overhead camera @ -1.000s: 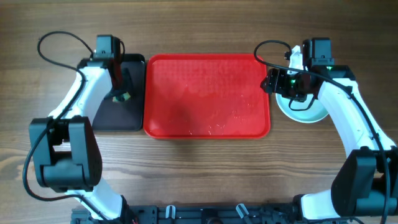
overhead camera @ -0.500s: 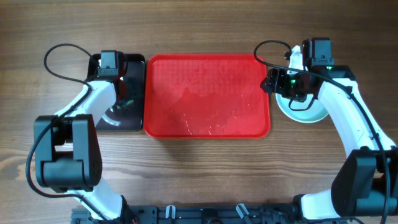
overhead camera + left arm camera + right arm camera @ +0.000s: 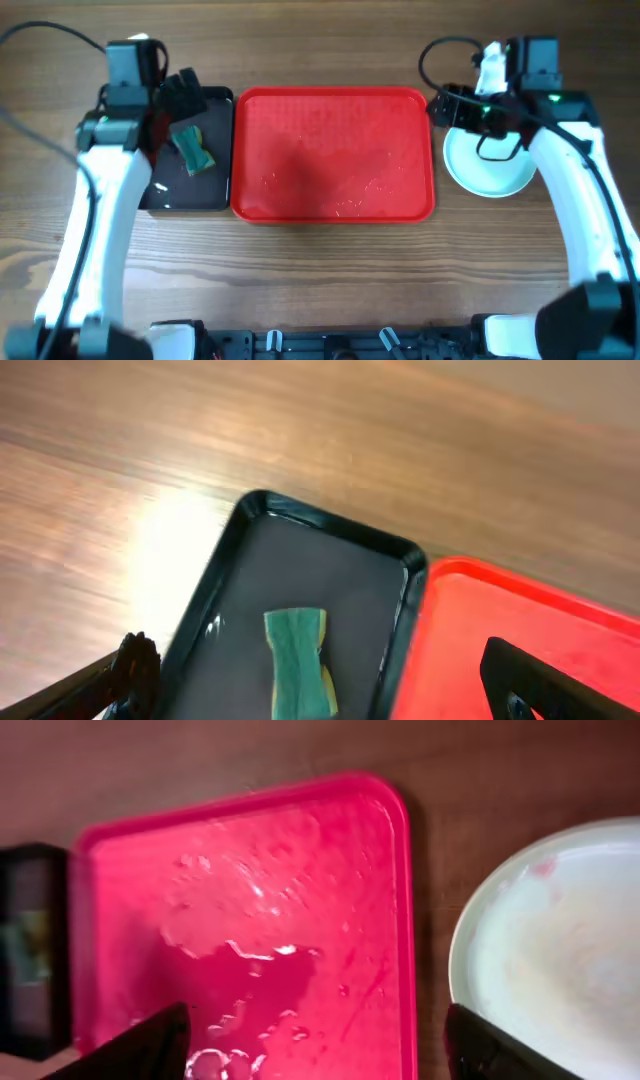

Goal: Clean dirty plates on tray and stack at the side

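Right pincer (image 3: 318,1020) hangs released, its 2 fingers spread wide and grasping nothing, above the strip of wooden tabletop (image 3: 320,280) between the red tray (image 3: 330,150) and the plate (image 3: 490,168). In the right wrist view the plate lies to the right of this pincer and below it. It rests flat on the tabletop just beside the tray's right rim, apart from it with a narrow band of wood between them. Its face is pale, with a faint red smear near its upper edge in that view. Whether other plates lie beneath it I cannot tell. The tray lies to the pincer's left, with a wet film and droplets on its floor.

Left pincer (image 3: 318,658) is released too, fingers wide apart and grasping nothing, raised over the small black tray (image 3: 300,570) that sits against the red tray's left rim. A green and yellow sponge (image 3: 297,680) lies flat in the black tray, between the 2 fingers in the left wrist view and below them. The plate is well apart from this pincer, on the other side of the red tray.
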Robot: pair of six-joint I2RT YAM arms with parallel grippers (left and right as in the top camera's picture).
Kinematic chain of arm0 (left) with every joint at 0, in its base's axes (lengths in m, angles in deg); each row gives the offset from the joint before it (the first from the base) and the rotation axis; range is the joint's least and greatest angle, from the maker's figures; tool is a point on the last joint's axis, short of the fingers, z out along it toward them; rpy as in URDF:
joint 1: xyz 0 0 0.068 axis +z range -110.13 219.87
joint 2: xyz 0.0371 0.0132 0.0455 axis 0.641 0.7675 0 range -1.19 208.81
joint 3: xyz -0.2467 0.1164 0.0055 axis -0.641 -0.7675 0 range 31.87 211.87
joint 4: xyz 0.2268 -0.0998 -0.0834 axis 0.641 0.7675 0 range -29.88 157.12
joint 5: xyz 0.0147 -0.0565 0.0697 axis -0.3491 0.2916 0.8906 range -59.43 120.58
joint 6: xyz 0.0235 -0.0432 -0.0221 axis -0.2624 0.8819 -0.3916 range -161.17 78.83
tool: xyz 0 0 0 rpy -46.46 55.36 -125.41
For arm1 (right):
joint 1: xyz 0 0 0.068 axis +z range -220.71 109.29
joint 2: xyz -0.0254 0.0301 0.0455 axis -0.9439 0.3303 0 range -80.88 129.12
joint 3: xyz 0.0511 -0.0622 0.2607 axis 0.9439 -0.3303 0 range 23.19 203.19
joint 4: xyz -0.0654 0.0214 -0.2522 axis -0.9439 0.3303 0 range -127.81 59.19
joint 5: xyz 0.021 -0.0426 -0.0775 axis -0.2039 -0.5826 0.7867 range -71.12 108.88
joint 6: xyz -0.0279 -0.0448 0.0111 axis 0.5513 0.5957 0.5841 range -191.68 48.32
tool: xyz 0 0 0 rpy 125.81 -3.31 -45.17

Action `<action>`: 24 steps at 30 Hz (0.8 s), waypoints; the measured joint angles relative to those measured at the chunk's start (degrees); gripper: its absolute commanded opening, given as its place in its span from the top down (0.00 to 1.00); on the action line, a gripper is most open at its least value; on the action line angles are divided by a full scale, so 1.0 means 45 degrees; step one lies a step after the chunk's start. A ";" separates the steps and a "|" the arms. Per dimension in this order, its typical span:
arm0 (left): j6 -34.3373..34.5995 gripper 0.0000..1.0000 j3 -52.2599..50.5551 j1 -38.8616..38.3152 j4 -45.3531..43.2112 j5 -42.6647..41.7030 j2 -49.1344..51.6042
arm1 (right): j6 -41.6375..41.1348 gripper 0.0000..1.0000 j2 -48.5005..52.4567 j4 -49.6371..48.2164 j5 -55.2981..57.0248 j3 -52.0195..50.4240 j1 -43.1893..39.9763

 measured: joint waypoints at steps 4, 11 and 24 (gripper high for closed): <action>0.0000 0.00 0.0015 0.0000 0.0627 0.0005 -0.1103 | 0.0277 0.15 -0.1413 0.0971 0.0053 0.1180 0.0000; 0.0000 0.00 0.0010 0.0000 0.0670 0.0005 -0.1166 | 0.0393 0.01 -0.4872 0.1904 0.0175 0.1957 0.0000; 0.0000 0.00 0.0010 0.0000 0.0690 0.0005 -0.1141 | 0.0427 0.00 -0.9024 0.3536 0.0209 0.2045 0.0005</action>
